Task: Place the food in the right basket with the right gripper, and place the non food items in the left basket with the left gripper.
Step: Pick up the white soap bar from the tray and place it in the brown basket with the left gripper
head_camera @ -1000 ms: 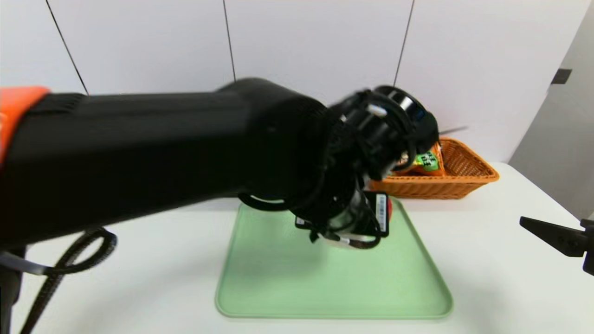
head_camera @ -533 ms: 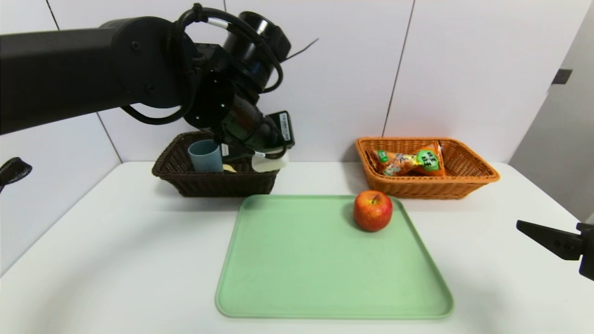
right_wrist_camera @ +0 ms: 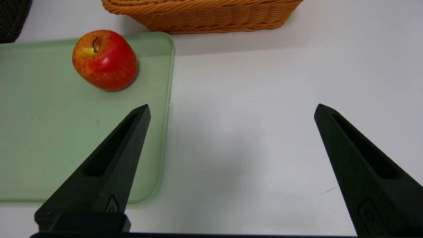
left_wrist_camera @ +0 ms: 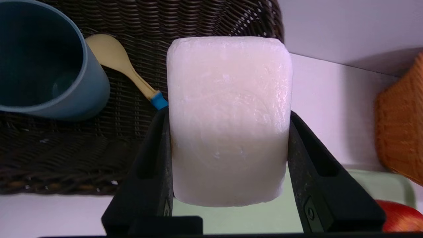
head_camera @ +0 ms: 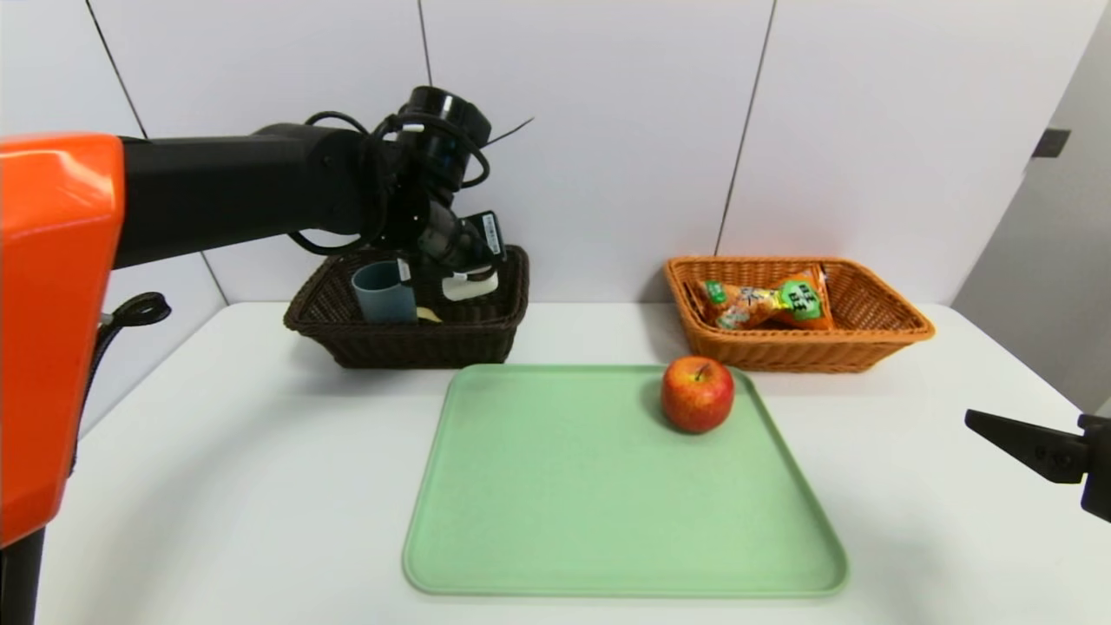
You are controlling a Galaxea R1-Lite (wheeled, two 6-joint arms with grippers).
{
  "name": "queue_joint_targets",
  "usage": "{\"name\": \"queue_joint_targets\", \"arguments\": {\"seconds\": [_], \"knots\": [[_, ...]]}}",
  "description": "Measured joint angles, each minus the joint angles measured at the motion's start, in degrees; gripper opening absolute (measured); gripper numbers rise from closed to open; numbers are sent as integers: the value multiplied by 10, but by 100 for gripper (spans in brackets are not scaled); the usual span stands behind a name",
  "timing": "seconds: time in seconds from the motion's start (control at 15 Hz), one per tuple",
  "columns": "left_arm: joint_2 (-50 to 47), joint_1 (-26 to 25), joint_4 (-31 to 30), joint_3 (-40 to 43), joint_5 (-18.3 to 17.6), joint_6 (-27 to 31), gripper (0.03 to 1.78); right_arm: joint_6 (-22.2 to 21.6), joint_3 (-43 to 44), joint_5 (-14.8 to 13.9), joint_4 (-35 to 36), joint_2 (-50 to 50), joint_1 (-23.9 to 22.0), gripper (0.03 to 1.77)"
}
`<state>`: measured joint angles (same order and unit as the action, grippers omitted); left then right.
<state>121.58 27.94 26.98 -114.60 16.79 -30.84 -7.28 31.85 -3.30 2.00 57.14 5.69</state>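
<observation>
Swung left over dark brown wicker basket (head_camera: 421,349), clasping white rounded block (left_wrist_camera: 228,82) with left gripper (left_wrist_camera: 229,111), risking clipping blue cylindrical cup (head_camera: 388,304) if lowered askew, beyond open right gripper (right_wrist_camera: 232,105) parked right.

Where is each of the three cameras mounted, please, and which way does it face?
Head: on the head, facing forward and down at tray and both baskets; left arm and part of right gripper show.
Left wrist: on the left arm, over the dark basket; left gripper shows, closed on a white block.
Right wrist: on the right arm, over tray edge and table; its open fingers show.
Both wrist views share the apple.
</observation>
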Motion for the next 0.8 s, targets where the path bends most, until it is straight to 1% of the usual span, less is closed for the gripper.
{"name": "queue_joint_targets", "arguments": {"seconds": [0.13, 0.53, 0.8], "knots": [[21, -10, -25, 0, 2, 16, 97, 0, -2, 0, 0, 0, 0, 171], [65, -21, -59, 0, 4, 45, 97, 0, -1, 0, 0, 0, 1, 171], [87, -35, -65, 0, 4, 57, 97, 2, 1, 1, 0, 0, 1, 171]]}}
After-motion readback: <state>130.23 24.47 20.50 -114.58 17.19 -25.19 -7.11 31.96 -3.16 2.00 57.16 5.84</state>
